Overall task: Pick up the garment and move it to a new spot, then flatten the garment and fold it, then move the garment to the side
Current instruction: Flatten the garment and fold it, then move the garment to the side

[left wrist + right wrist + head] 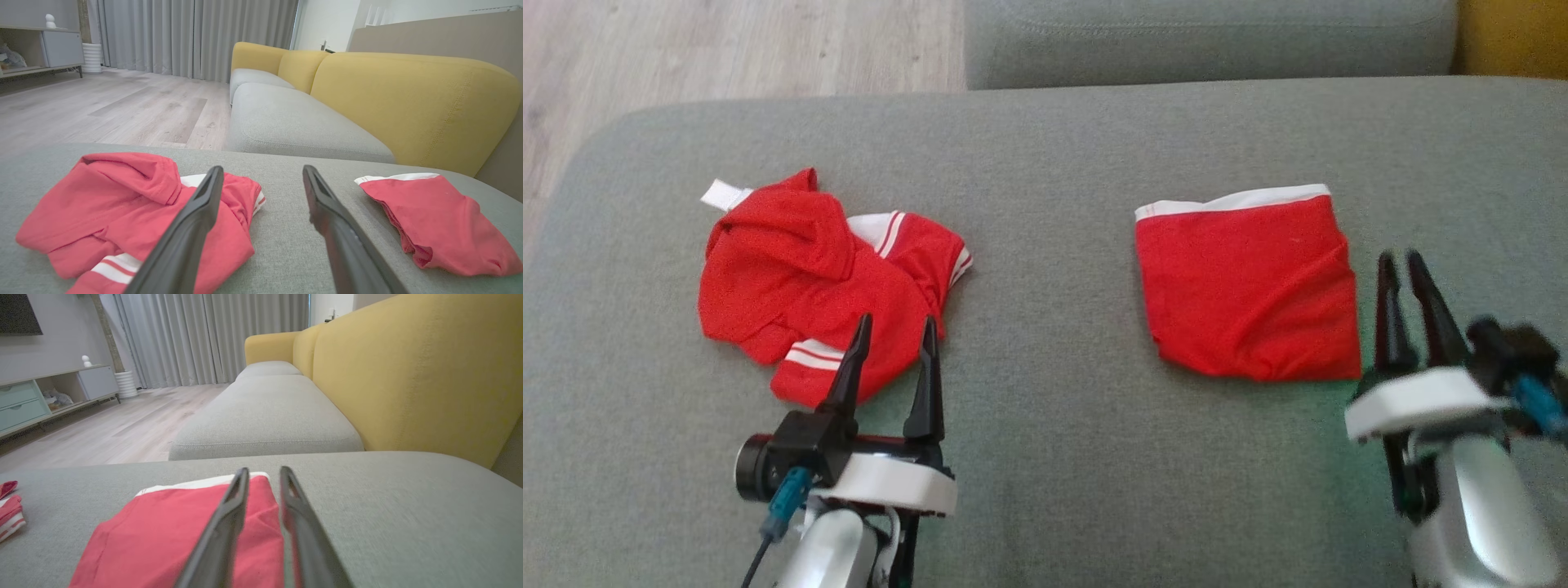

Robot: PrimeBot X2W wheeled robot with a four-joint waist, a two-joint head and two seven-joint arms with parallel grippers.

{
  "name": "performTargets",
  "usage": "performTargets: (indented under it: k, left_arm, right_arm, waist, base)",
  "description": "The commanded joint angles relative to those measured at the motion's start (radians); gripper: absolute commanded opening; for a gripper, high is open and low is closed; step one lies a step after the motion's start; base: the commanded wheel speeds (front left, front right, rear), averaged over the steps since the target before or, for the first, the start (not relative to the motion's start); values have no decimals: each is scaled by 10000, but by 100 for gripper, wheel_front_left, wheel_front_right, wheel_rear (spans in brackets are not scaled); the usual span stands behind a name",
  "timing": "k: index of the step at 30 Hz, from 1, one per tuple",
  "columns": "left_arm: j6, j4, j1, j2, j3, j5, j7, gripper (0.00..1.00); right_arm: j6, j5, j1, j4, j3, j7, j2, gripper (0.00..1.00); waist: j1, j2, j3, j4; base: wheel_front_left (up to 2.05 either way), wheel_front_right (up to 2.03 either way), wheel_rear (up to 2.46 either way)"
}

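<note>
1. The left gripper [896, 322] hovers over the near edge of the crumpled garment [800, 278], jaws spread wide and empty.
2. The right gripper [1400, 258], jaws narrowly parted and holding nothing, sits just beside the folded garment [1245, 286].
3. Both garments lie well apart on the grey sofa cushion [1054, 147].
4. Advice: lower the left gripper onto a thick fold, pinch firmly, and lift clear before carrying.

The left claw [897, 320] and right claw [1400, 256] are each formed of two long black tapered fingers [849, 371], mounted on white plates [894, 483]; silver forearms [827, 557] and teal cable plugs [791, 488] are seen.
</note>
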Motion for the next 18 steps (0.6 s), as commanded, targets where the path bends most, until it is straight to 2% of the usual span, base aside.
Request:
performTargets:
  k: [1,8,18]
  left_arm:
    - [-9,-311,-161,43,371,84,-95,100]
    - [-53,-375,86,43,600,124,-95,100]
    - [-72,-433,-46,43,644,86,-95,100]
  right_arm:
    - [-17,84,-137,-407,218,-108,45,100]
    - [-17,479,891,-1037,342,-108,45,100]
    - [-17,359,908,-1126,350,-108,45,100]
  waist:
    - [2,-1,-82,-79]
    - [2,-1,-213,-308]
    - [2,-1,-134,-285]
  base:
    - [0,0,0]
    - [0,0,0]
    - [0,0,0]
